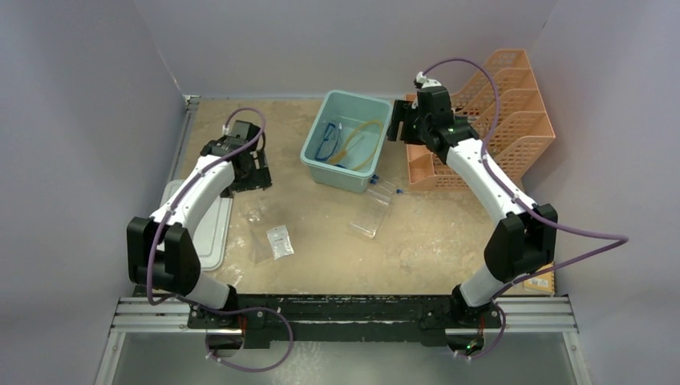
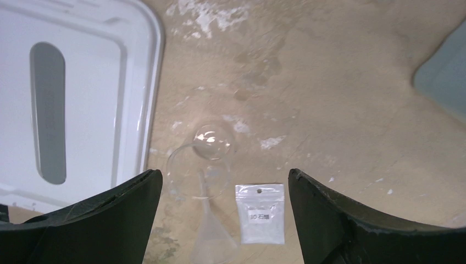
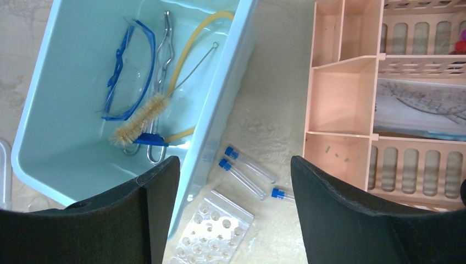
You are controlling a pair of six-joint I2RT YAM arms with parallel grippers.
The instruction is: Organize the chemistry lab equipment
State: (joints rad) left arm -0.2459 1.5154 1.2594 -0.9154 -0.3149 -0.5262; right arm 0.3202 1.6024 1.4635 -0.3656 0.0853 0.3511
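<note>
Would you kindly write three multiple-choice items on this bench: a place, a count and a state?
1. Where do the goggles lie? A) in the teal bin B) in the orange tray C) on the white lid
2. How many blue-capped tubes lie on the table? A) one B) three C) six
3. How is the left gripper? A) shut on a tube B) shut, empty C) open, empty
Key: 1 A, they rest in the bin beside the tongs. 2 B, three blue caps show by the clear rack. 3 C, its fingers stand apart above the packet.
</note>
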